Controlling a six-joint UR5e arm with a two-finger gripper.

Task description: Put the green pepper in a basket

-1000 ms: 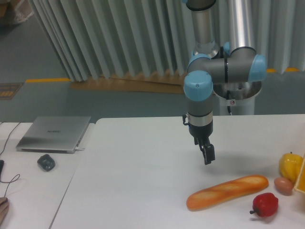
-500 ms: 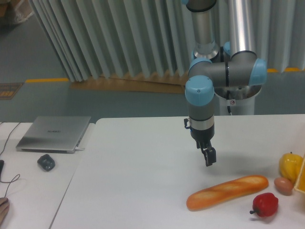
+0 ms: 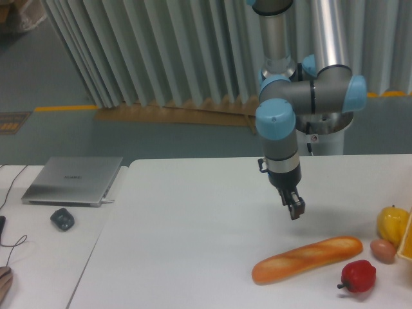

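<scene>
A: Where's the basket [image 3: 407, 239]?
B: Far right edge of the table [image 3: 193, 244], right of the bread loaf [image 3: 308, 259]. Only a slanted yellow-orange rim shows; its edge leans up and to the right, rest is cut off by the frame.

A: Green pepper?
B: Can't find one in this view. Just a yellow pepper [image 3: 391, 223] touching the basket rim, up and right of the loaf, a red pepper [image 3: 358, 275] just below the loaf's right end, and a small brown egg-ish thing [image 3: 383, 250] between loaf and basket.

A: Gripper [image 3: 295, 212]?
B: Hangs above the loaf, a bit left of its middle, well apart from it, pointing down w/ a slight tilt. Fingers look close together, nothing between them, but it's small and dark, so I can't tell the gap for sure.

A: Any readable writing?
B: Laptop [image 3: 73, 181] far left of the loaf has a logo, too blurry to read. Dark mouse [image 3: 62, 219] just below it.
</scene>
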